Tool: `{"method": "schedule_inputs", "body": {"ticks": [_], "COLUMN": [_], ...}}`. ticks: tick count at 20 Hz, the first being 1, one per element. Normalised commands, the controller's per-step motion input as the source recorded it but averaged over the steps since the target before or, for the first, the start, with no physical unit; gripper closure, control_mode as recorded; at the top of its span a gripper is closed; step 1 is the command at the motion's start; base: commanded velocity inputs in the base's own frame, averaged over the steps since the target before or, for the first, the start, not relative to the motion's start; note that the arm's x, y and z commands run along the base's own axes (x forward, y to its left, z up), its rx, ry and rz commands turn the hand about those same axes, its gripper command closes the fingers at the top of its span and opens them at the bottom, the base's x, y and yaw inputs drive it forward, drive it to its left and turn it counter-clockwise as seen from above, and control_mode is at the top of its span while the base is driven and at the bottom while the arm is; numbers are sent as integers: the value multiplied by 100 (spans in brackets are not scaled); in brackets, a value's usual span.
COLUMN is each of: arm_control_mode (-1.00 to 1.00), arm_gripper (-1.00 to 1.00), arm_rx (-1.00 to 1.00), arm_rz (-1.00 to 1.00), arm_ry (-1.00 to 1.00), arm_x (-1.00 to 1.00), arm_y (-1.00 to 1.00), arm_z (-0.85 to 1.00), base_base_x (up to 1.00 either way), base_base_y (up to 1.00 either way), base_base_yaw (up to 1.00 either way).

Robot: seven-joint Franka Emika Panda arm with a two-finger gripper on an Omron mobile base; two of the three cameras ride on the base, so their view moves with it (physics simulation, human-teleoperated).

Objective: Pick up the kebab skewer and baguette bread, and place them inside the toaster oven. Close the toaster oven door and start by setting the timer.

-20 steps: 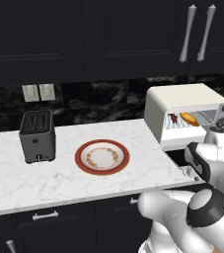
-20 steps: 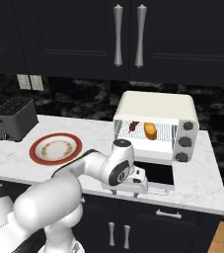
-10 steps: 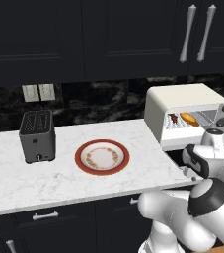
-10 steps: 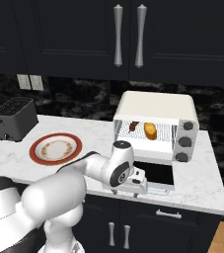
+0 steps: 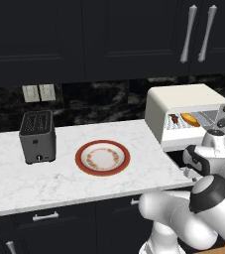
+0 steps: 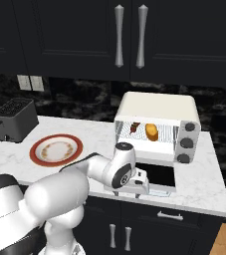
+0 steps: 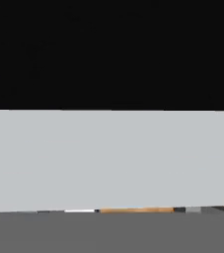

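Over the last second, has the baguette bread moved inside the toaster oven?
No. The baguette bread sits on the same rack spot in the toaster oven, right of the kebab skewer.

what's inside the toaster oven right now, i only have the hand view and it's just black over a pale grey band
observer: the baguette bread and the kebab skewer both lie on the rack inside the toaster oven, skewer to the left of the bread as the right base view shows it.
operator: is the door shut then
observer: no, the toaster oven door is folded down flat in front of the opening.
operator: anything else on the counter
observer: a red-rimmed plate sits left of the oven, and a dark slot toaster stands further left.
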Motion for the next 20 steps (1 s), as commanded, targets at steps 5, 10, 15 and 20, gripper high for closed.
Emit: {"method": "schedule_inputs", "body": {"ticks": [5, 10, 15, 20], "arm_control_mode": [-100, -100, -100, -100], "arm_gripper": [-100, -100, -100, -100], "arm_rx": [0, 0, 0, 0], "arm_rz": [-2, -7, -9, -10], "arm_ry": [-3, -14, -21, -14], "arm_x": [29, 58, 71, 69], "arm_y": [0, 10, 10, 2], "arm_z": [1, 19, 37, 46], "base_base_x": [0, 0, 0, 0], "base_base_y": [0, 0, 0, 0], "base_base_yaw": [0, 0, 0, 0]}}
